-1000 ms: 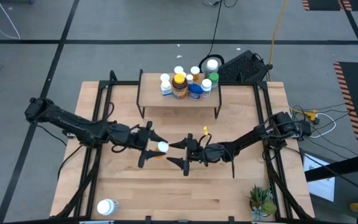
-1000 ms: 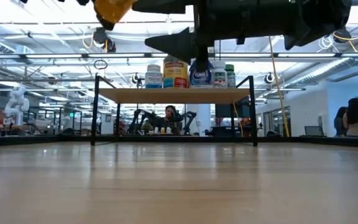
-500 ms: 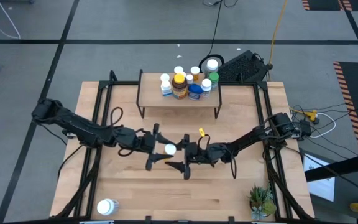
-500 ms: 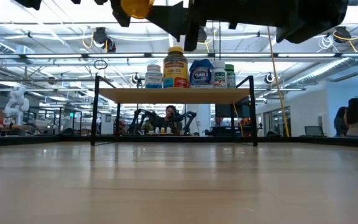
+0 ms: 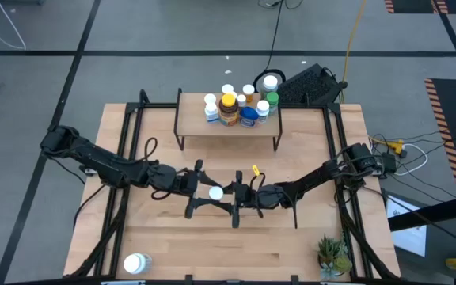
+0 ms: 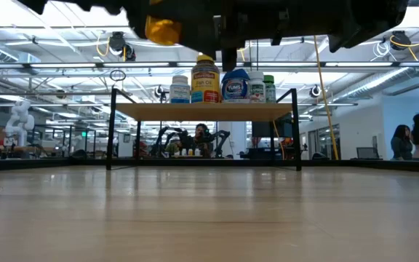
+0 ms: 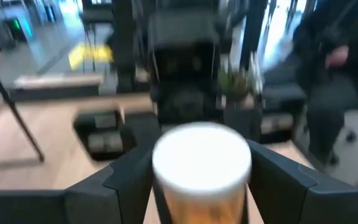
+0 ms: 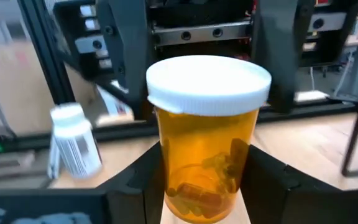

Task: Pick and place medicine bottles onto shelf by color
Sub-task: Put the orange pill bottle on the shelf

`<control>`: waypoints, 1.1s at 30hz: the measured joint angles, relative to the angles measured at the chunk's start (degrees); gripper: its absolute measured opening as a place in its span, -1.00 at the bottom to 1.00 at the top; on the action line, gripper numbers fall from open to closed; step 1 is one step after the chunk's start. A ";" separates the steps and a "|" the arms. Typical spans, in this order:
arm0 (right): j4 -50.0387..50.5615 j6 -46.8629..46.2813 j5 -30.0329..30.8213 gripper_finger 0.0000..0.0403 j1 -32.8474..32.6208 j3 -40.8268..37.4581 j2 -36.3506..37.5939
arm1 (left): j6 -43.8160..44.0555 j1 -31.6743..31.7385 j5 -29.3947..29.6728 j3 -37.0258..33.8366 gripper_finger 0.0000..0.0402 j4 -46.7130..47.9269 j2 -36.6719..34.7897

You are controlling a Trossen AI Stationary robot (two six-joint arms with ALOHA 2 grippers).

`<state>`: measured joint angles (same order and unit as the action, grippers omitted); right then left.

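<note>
High view
- left tool [image 5: 203,193]: out over the middle of the worktop [image 5: 212,245], tip to tip with the right tool [image 5: 232,194].
- orange pill bottle [image 5: 214,192]: white cap up, right between the two tools.
- shelf [image 5: 196,127]: well past both tools, at the far edge of the worktop.
- medicine bottles on the shelf [image 5: 229,108]: packed close in a bunch near the middle of the shelf.
- white bottle [image 5: 135,263]: on the worktop, well apart from the left tool, at the near edge.

Low view
- orange pill bottle [image 6: 164,29]: up in the air under the dark arms, not touching the worktop.
- shelf [image 6: 204,110]: far behind, with medicine bottles standing on top.

Left wrist view
- left tool: its fingers [image 7: 126,183] sit close on both sides of the orange pill bottle [image 7: 201,165] and grip it.

Right wrist view
- orange pill bottle [image 8: 207,137]: upright, right in front of the right tool, pills inside.
- right tool: it grips the bottle.
- white bottle [image 8: 74,146]: farther off, beyond the tool.
</note>
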<state>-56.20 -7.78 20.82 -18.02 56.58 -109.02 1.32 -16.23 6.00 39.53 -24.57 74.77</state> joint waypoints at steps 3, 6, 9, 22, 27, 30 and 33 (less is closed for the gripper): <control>6.31 1.35 1.64 -0.18 -0.17 0.00 1.38 | 0.79 0.33 -0.04 0.22 0.18 8.15 -1.40; 12.80 1.71 3.48 -0.13 -0.22 0.12 2.36 | 2.38 0.98 -0.85 1.12 0.18 16.20 -1.60; 17.98 1.31 2.70 -0.14 -0.10 1.39 2.39 | 3.20 0.89 -3.90 1.75 0.18 17.87 -1.55; 32.69 -0.59 0.96 -0.13 -0.45 8.59 1.29 | 0.53 -0.34 -6.70 2.60 0.18 15.67 2.21; 31.49 -0.53 0.89 -0.13 -0.44 8.40 1.29 | -0.61 -0.52 -6.71 2.60 0.18 15.44 2.17; 31.18 -0.60 -0.08 -0.13 -0.37 8.39 1.29 | -0.81 -0.55 -7.01 2.60 0.18 15.33 2.15; 31.18 -1.55 -0.13 -0.13 -0.29 8.39 1.29 | -0.82 -0.52 -7.00 2.60 0.17 15.30 2.14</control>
<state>-25.02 -9.33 20.68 -18.31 64.97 -107.72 0.50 -16.75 -1.00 42.13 -9.27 76.91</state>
